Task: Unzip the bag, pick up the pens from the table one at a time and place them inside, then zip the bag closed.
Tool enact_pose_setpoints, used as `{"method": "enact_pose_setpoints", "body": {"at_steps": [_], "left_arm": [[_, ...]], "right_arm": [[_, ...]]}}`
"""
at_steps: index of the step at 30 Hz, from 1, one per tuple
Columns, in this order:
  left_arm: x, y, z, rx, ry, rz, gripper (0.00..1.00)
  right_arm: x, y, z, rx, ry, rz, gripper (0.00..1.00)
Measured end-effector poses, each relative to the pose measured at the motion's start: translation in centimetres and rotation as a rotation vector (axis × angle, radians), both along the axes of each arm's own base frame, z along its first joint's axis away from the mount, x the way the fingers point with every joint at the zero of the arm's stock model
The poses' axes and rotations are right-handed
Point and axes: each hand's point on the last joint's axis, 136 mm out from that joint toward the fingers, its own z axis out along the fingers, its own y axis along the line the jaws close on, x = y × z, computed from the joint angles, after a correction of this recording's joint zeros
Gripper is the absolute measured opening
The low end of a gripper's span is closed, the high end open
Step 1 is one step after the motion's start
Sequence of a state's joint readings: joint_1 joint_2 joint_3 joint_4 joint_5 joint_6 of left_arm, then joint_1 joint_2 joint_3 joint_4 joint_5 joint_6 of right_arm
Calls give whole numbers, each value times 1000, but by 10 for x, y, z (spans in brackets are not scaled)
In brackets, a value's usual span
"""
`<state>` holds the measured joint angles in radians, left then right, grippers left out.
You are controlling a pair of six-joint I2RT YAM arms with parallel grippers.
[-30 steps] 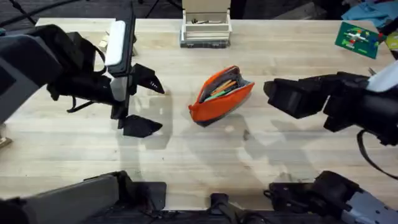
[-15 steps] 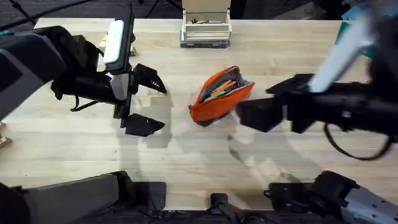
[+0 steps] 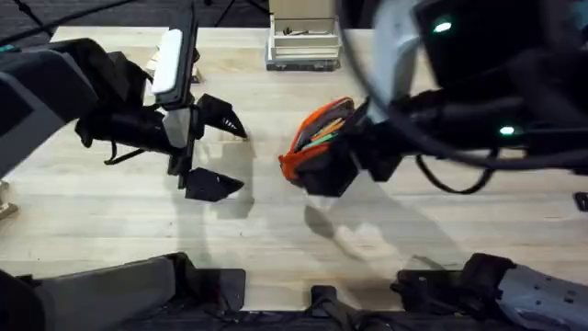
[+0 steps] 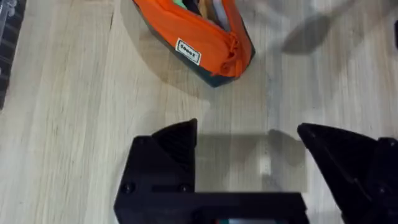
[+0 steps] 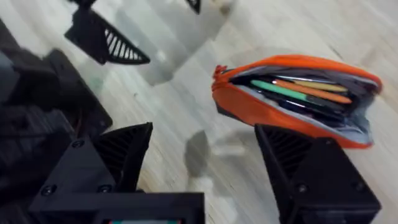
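Change: a second ago the right arm sat back at the table's right side; half a second ago it was reaching toward the bag, and now the right gripper (image 5: 202, 171) has swung in over the bag's near end, large and blurred in the overhead view. The left arm and the bag have not shifted.
Bag: the orange bag (image 3: 317, 138) lies mid-table (image 3: 276, 239), mouth gaping, zipper undone — in the right wrist view (image 5: 298, 99) a green pen (image 5: 280, 90), orange ones and dark ones show inside.
Pens left out: none seen on the bare wood around the bag.
Right gripper: fingers spread wide, nothing between them, hovering just before the bag's end.
Left gripper (image 4: 249, 168): jaws parted and empty, held near the table well to the bag's left; the bag's labelled side (image 4: 193, 43) faces it.
Step, as judged: loading looks done — closing the zipper remains.
Risk: the soft bag may slide or fold if the pull is tugged with nothing bracing the other end; pens lying high in the mouth could jam the slider.
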<state>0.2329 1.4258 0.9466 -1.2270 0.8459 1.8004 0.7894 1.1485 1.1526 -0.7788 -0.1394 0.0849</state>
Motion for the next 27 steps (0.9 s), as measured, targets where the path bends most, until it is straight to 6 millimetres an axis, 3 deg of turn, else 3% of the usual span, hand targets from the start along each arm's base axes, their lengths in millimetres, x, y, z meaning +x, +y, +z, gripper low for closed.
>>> {"method": "enact_pose_setpoints", "body": {"at_steps": [5,17,27], "left_arm": [[0,0,0,0,0,0,993],[0,0,0,0,0,0,993],[0,0,0,0,0,0,993]], "right_arm": [[-7,17,-16,-53,-1,98,998],[-15,34,-16,-147,-224,423,998],[-4,48,-48,-249,-279,590,998]]}}
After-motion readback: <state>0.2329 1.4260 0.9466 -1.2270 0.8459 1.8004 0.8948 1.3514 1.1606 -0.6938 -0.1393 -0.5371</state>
